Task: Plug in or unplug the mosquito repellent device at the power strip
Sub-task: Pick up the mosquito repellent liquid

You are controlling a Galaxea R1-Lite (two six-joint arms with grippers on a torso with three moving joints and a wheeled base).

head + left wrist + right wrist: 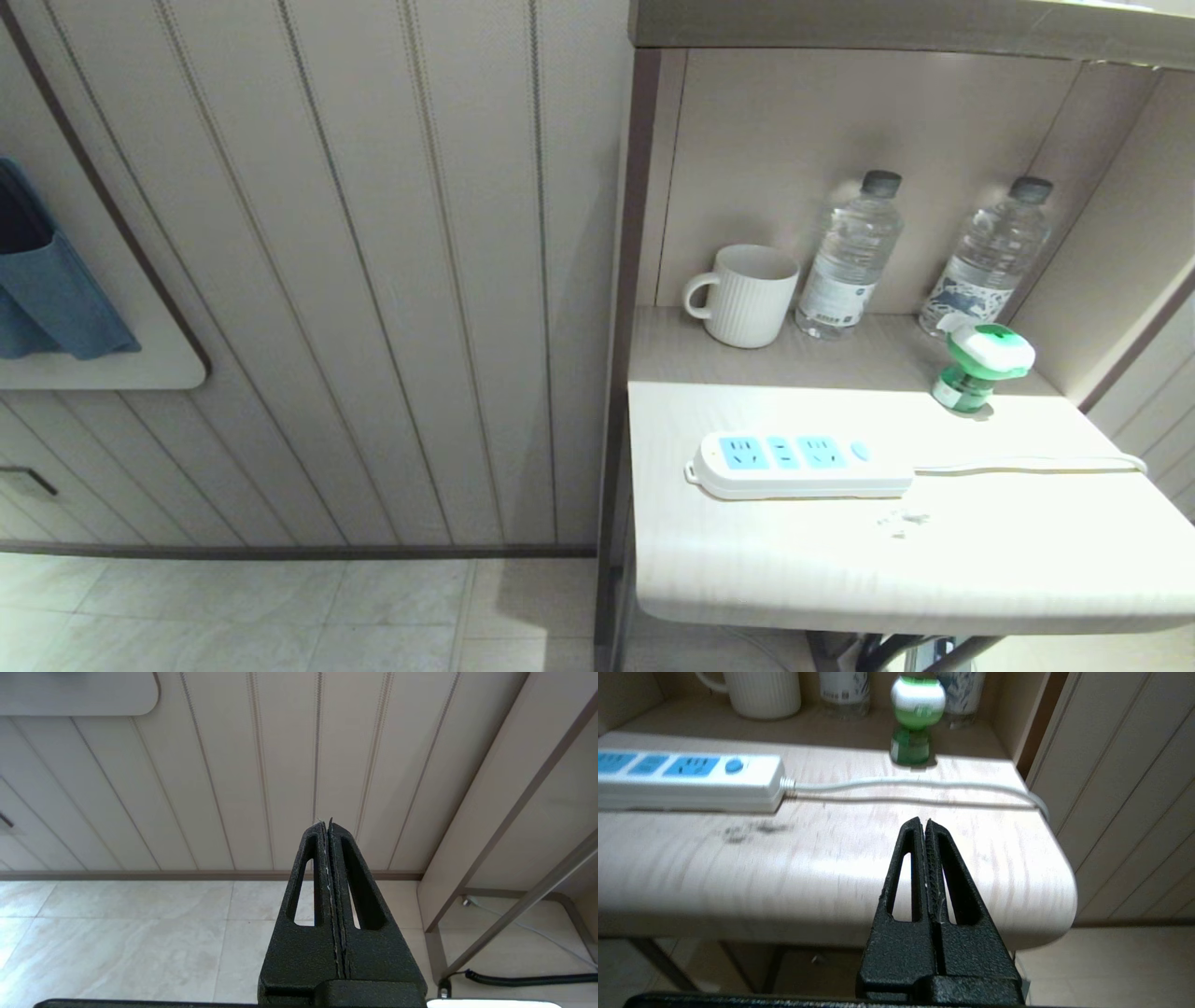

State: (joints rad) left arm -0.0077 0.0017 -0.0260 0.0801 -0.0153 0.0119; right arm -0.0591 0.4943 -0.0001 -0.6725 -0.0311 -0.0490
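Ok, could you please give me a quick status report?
Both tools shut, empty: right tool, left tool. Mosquito repellent device unplugged, behind power strip. Nothing blocking.

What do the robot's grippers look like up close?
Both look alike. The left gripper and the right gripper are matte black with a rough, grainy surface. Each has two long fingers tapering to a narrow tip, each with a long slot cut through it. The inner faces look finely ribbed. No cables or markings show on them.
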